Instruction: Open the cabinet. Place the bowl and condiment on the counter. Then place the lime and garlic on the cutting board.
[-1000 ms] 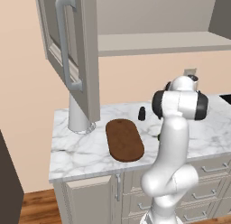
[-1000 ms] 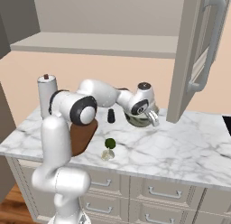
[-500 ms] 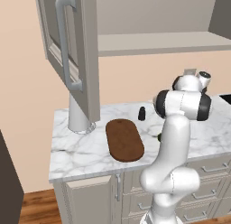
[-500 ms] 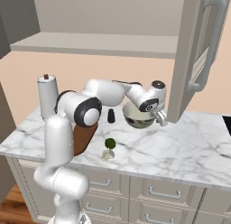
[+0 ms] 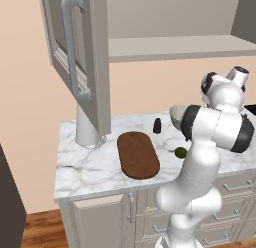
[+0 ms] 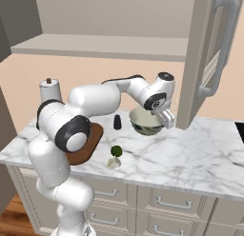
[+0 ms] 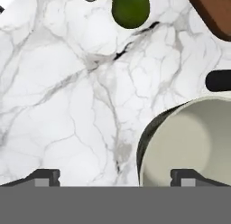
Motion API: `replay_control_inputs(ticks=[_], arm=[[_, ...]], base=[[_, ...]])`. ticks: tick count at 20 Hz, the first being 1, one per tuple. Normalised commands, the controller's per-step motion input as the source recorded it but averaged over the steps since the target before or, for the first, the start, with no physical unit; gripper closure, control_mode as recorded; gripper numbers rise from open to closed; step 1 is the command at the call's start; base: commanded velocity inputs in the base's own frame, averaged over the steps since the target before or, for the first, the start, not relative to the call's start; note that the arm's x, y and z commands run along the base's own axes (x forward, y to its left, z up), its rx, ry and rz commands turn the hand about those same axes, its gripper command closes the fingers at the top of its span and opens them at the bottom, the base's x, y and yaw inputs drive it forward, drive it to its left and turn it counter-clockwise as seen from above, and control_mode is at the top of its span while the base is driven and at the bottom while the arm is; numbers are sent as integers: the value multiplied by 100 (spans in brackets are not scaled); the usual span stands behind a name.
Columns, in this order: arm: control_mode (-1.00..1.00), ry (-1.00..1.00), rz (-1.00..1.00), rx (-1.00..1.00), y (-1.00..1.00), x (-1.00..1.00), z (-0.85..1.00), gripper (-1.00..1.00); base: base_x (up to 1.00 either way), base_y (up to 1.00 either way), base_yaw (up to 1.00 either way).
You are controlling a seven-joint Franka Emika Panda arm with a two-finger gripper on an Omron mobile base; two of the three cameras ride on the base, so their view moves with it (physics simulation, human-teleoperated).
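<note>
Two finger tips of our gripper (image 7: 115,177) stand wide apart at the bottom of the hand view, holding nothing. The bowl (image 6: 145,121) sits on the counter (image 6: 200,154) near the centre of the right base view, its rim under one tip. The condiment (image 6: 116,122) stands just left; lime (image 6: 116,151) and garlic (image 6: 113,162) lie lower left, beside the cutting board (image 5: 137,153).

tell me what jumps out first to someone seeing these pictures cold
The big white arm bends over the marble counter, its claw open just above the rim of the bowl that sits there. Above, the cabinet door hangs wide open in front of a bare shelf. The dark cutting board lies bare, with the lime and garlic side by side on the marble near it.
</note>
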Motion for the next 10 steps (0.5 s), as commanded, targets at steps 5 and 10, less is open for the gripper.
replay_control_inputs(ticks=[5,10], arm=[[-100,1,13,0,72,-100,23,-100],[-100,7,10,0,79,-100,13,-100]], base=[[0,0,0],[0,0,0]])
